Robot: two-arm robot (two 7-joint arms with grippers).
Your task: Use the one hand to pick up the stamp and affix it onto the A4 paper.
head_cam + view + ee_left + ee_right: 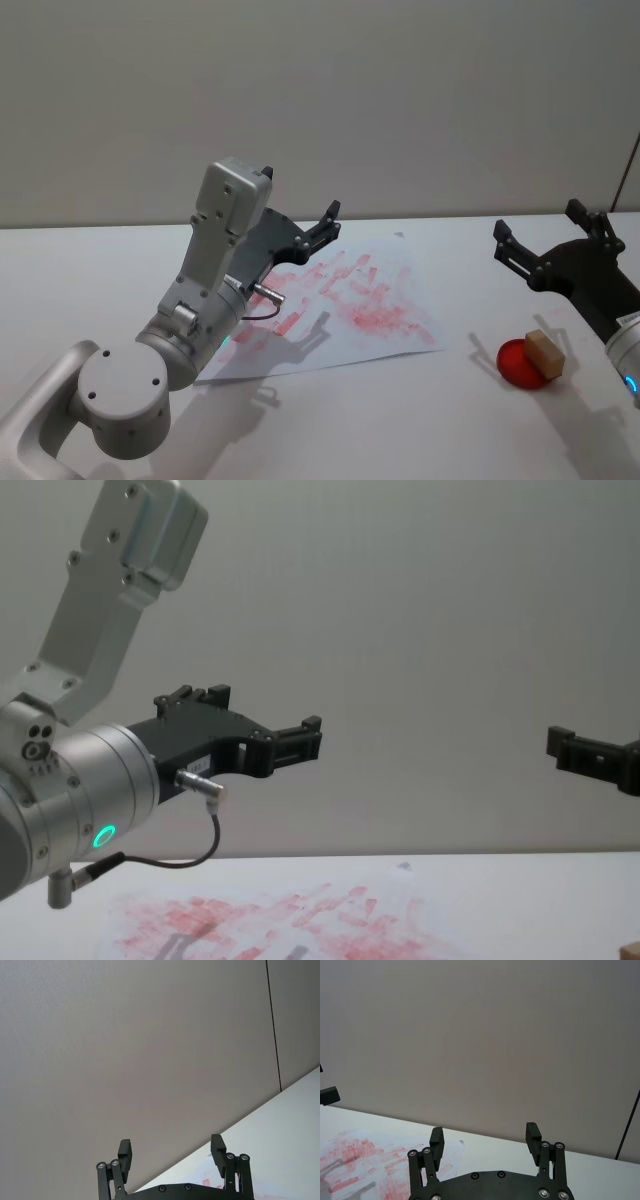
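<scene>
White worktop runs across the lower half of the head view, under a plain grey wall. The stamp, a small wooden block, stands at lower right on the right edge of a round red pad; its underside is hidden. The right hand hangs in the air above and behind it, apart from it, fingers spread wide and empty. Its wrist is cut off by the right edge of the frame. In the right wrist view the same hand shows both fingers far apart against the wall.

The paper, thick with smudgy red prints, lies at centre; its lower left corner is hidden behind the left arm. The left hand is raised over the paper's far left part, one finger masked by its own body; the left wrist view shows it wide and empty. A thin black cable droops below that wrist in the chest view.

At the chest view's lower right corner a brown sliver is cut off and too small to name.
</scene>
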